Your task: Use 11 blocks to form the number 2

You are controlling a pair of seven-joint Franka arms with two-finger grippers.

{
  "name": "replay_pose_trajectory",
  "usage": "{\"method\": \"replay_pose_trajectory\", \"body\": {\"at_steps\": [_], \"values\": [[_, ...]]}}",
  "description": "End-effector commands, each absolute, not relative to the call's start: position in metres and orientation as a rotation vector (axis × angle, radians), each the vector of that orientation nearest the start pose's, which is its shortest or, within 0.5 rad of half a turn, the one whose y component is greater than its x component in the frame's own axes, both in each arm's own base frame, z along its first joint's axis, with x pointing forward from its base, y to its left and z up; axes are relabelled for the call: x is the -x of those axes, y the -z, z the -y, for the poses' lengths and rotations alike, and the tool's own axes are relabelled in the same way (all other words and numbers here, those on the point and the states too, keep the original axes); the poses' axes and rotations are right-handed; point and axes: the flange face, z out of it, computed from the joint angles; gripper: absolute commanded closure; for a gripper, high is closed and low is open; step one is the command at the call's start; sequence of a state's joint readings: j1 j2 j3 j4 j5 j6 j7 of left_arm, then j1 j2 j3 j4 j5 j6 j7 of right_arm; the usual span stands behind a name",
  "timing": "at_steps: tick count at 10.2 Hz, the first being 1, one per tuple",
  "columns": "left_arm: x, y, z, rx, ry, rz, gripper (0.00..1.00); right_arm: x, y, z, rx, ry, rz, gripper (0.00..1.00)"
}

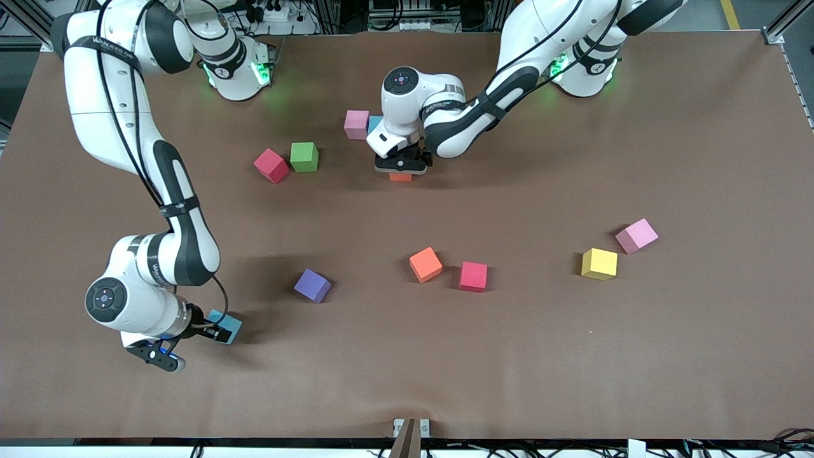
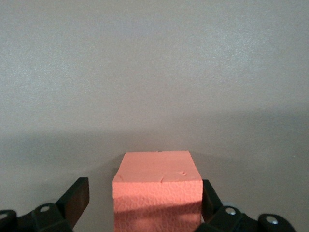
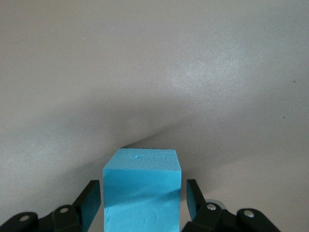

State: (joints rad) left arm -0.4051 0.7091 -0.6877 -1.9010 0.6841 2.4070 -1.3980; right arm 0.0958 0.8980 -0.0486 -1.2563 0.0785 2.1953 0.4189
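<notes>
Front view: number 2 partly built. Pink block, cyan block side by side toward robots' bases; orange block on table just nearer camera, set down to grow the digit. Left gripper over it, fingers apart, gap on one side, looks just released. Right gripper at right arm's end, low near camera, fingers flanking second cyan block; grip or not, cannot tell. Other blocks scattered; green cube not needed.

Coloured cubes on a plain brown table.
We see pink cubes, cyan, yellow, orange, purple, red and a green cube; the arms are white and black.
</notes>
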Motion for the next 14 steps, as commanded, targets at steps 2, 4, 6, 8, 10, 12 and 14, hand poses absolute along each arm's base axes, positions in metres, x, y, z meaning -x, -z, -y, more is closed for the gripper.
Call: {"method": "replay_pose_trajectory", "body": {"at_steps": [2,4,6,8,10,12,14], "values": [[-0.314,-0.211,0.547,3.176,0.129,-0.125,0.0,-0.753,-0.208,-0.055,3.056,0.046,-0.586,0.2],[-0.316,-0.224,0.548,3.182,0.161,-0.114,0.0,-0.752,-0.204,-0.059,3.059,0.039,-0.579,0.21],[-0.324,-0.241,0.546,3.188,0.194,-0.08,0.0,-0.749,-0.197,-0.058,3.06,0.037,-0.581,0.29],[-0.34,-0.265,0.546,3.202,0.212,0.052,0.0,-0.75,-0.198,-0.057,3.06,0.042,-0.58,0.35],[-0.385,-0.288,0.525,3.148,0.213,0.301,0.0,-0.75,-0.199,-0.054,3.066,0.045,-0.578,0.51],[-0.426,-0.318,0.501,3.141,0.213,0.559,0.0,-0.75,-0.2,-0.053,3.065,0.047,-0.58,0.76],[-0.468,-0.335,0.476,3.083,0.2,0.864,0.0,-0.748,-0.217,-0.055,3.06,0.065,-0.579,0.76]]}}
